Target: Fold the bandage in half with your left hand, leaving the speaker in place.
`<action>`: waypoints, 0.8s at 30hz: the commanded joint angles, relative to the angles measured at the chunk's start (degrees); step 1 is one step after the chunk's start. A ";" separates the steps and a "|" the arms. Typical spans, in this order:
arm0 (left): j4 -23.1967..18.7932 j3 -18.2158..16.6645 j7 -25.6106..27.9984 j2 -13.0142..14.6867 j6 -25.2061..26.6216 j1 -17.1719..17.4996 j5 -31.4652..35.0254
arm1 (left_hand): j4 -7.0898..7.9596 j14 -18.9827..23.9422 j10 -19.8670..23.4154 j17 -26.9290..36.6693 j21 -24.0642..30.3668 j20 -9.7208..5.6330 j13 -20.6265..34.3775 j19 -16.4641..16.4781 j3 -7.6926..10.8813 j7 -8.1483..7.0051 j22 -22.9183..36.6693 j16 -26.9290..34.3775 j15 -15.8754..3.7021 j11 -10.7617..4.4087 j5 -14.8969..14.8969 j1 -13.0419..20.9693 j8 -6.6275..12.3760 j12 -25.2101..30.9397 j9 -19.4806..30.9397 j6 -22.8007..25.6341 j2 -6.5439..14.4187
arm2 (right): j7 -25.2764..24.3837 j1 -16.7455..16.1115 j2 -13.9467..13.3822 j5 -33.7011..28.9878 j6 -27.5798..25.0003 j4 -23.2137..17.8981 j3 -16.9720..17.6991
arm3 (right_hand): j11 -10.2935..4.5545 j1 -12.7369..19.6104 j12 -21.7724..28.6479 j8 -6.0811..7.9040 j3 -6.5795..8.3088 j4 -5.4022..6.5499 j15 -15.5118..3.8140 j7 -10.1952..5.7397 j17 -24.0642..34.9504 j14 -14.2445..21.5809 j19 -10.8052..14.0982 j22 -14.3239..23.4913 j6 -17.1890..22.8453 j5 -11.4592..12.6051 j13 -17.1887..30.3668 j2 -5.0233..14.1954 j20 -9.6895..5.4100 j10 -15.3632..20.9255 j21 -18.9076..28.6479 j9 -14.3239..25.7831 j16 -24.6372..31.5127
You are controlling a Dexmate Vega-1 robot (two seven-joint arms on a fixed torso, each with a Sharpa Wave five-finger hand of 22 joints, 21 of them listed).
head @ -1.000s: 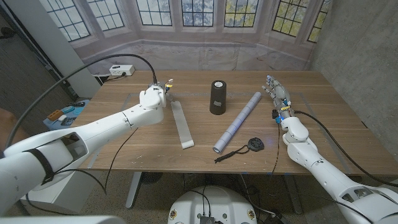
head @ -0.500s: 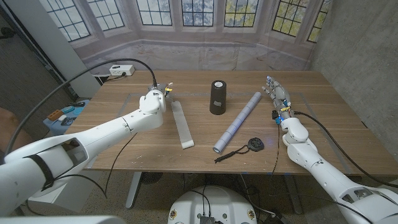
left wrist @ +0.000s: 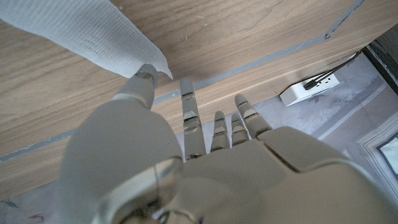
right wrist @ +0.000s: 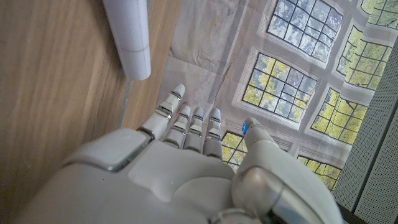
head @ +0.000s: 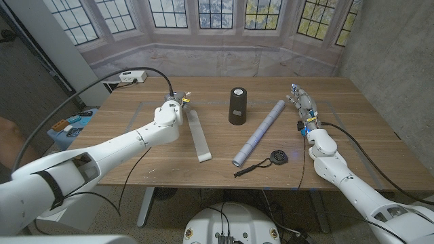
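The bandage (head: pixel 199 134) is a long white strip lying flat on the wooden table (head: pixel 352 135), left of the middle. My left hand (head: pixel 170 108) sits beside its far end, fingers stretched out and apart. In the left wrist view my left hand (left wrist: pixel 186 162) has its thumb tip touching the corner of the bandage (left wrist: pixel 87 31), and nothing is pinched. The speaker (head: pixel 237 106), a black cylinder, stands upright to the right of the bandage. My right hand (head: pixel 303 103) stands at the far right with fingers straight; the right wrist view shows this right hand (right wrist: pixel 180 168) holding nothing.
A rolled grey-white tube (head: pixel 260 132) lies diagonally right of the speaker, its end (right wrist: pixel 127 37) near my right hand. A small black disc with a cord (head: pixel 274 158) lies near the front edge. A white power strip (head: pixel 129 76) sits beyond the table's far left corner.
My left hand has crept a little to the right, closer to the bandage's far end. The bandage, speaker and right hand have not moved.
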 commanded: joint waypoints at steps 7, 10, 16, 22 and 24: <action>1.91 -0.65 1.94 -1.24 -1.40 0.89 -0.04 | 0.23 1.11 1.55 0.11 0.16 -0.30 0.09 1.07 0.09 -0.17 0.38 0.46 -0.23 -0.35 0.62 3.38 0.88 0.60 0.39 2.27 1.80 | -0.13 -0.10 0.11 0.23 -0.22 0.47 0.12 | 0.42 0.36 -0.04 -0.22 0.21 -0.37 -1.25 0.08 0.08 0.54 0.51 0.18 0.51 0.04 0.15 0.03 -2.21 0.33 -0.06 0.04 0.28; 2.32 -0.78 2.51 -1.43 -1.35 1.09 0.00 | 0.28 1.63 2.12 0.10 0.24 -0.27 0.09 1.37 -0.02 -0.70 0.41 0.48 -0.43 -0.52 0.70 3.82 1.26 0.66 0.45 3.66 1.82 | -0.12 0.14 0.27 0.16 -0.27 0.72 -0.01 | 0.38 0.36 -0.05 -0.23 0.22 -0.38 -1.30 0.08 0.08 0.54 0.51 0.18 0.52 0.04 0.15 0.03 -2.18 0.33 -0.06 0.04 0.28; 3.15 -1.12 3.49 -1.35 -2.37 1.56 -0.39 | 0.35 2.56 3.10 0.10 0.43 -0.36 0.09 2.02 -0.21 -0.77 0.46 0.56 -0.80 -0.92 0.83 4.44 1.38 0.79 0.53 4.67 1.86 | -0.03 0.71 0.60 0.03 -0.48 1.32 -0.31 | 0.29 0.37 -0.07 -0.23 0.23 -0.39 -1.32 0.05 0.08 0.51 0.53 0.18 0.63 0.04 0.15 0.03 -2.18 0.32 -0.06 0.05 0.26; 4.52 -1.47 5.10 -1.38 -3.71 2.04 -0.67 | 0.41 3.42 3.95 0.09 0.53 -0.47 0.09 2.42 -0.37 -1.15 0.51 0.63 -1.07 -1.49 1.00 4.92 1.51 0.90 0.59 5.64 1.96 | -0.10 1.41 0.86 -0.29 -0.84 1.91 -0.67 | 0.34 0.38 -0.07 -0.25 0.24 -0.40 -1.24 0.04 0.08 0.55 0.54 0.18 0.66 0.04 0.15 0.03 -2.15 0.34 -0.06 0.05 0.28; 5.24 -1.69 5.89 -1.67 -4.02 2.22 -0.79 | 0.42 3.68 4.36 0.09 0.60 -0.54 0.09 2.66 -0.43 -1.58 0.53 0.63 -1.33 -1.47 1.07 5.10 1.57 0.97 0.62 6.02 1.97 | -0.11 1.63 0.92 -0.36 -0.96 2.09 -0.77 | 0.34 0.37 -0.07 -0.26 0.25 -0.40 -1.27 0.06 0.08 0.55 0.55 0.18 0.68 0.04 0.15 0.03 -2.17 0.35 -0.06 0.05 0.28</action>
